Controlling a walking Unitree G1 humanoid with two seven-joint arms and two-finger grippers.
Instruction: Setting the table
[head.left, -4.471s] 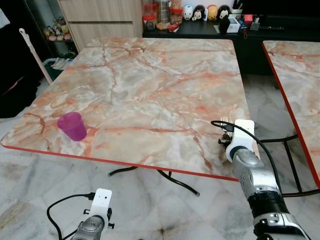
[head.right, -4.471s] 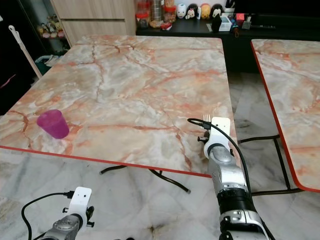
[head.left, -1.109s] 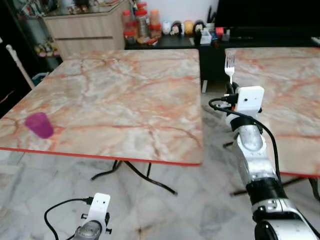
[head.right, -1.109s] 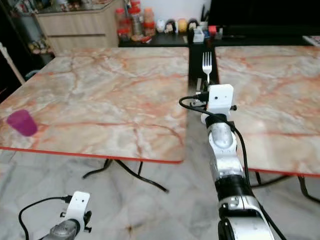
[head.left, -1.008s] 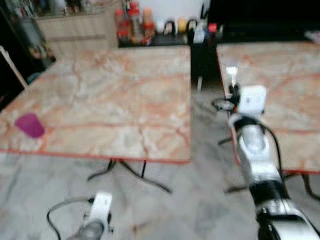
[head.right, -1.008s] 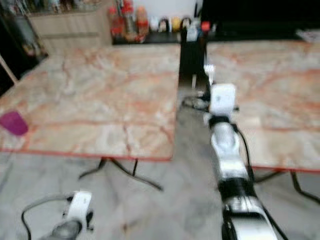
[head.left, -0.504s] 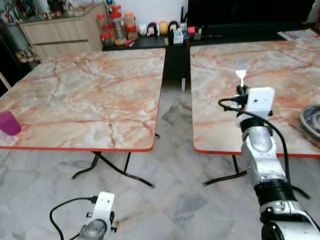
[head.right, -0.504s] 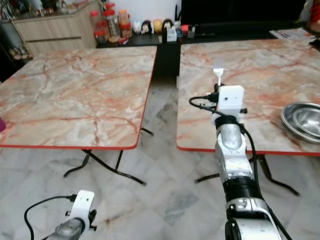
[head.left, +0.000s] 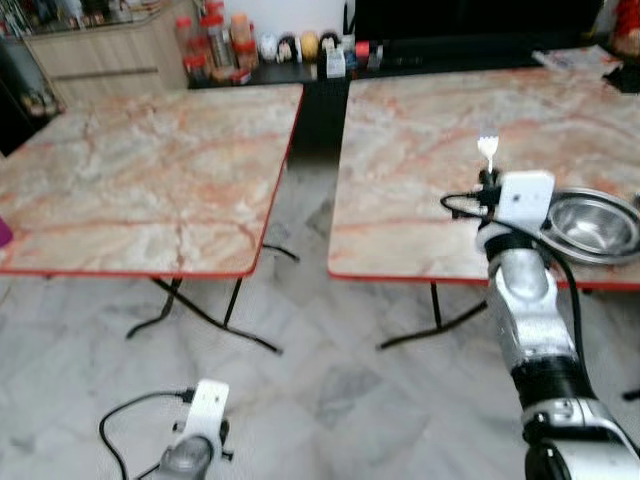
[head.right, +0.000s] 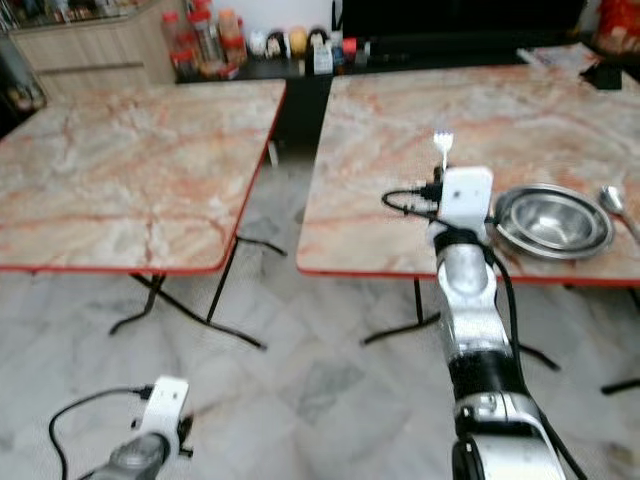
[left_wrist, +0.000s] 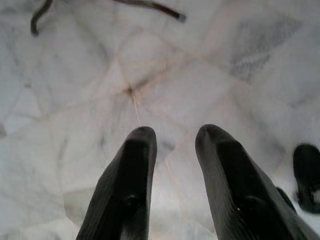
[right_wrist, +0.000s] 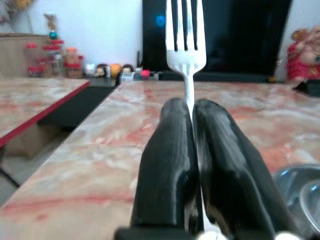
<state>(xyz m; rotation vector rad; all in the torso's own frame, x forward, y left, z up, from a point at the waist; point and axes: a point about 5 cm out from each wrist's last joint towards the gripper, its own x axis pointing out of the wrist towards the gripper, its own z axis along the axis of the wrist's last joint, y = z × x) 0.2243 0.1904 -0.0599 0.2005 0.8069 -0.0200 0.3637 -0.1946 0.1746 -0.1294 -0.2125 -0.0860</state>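
Observation:
My right gripper (right_wrist: 192, 106) is shut on the handle of a silver fork (right_wrist: 186, 30), which points forward, about level, with its tines ahead. In the eye views the fork (head.left: 487, 150) is raised over the near part of the right marble table (head.left: 420, 150). A steel bowl (head.right: 553, 220) lies on that table just right of the gripper, with a spoon (head.right: 612, 200) beyond it. My left gripper (left_wrist: 175, 137) hangs open low over the floor, holding nothing. The purple cup (head.left: 3, 232) sits at the left table's near edge.
Two red-edged marble tables stand side by side with a narrow gap (head.left: 318, 120) between them. The left table (head.left: 150, 170) is bare apart from the cup. Jars and figurines line a dark counter (head.left: 290, 55) behind. The marble floor (head.left: 330, 380) lies before the tables.
The whole view has swung right: the right table and steel bowl have come into view and the cup has slid to the left edge. The fork now points forward, about level, in my right gripper.

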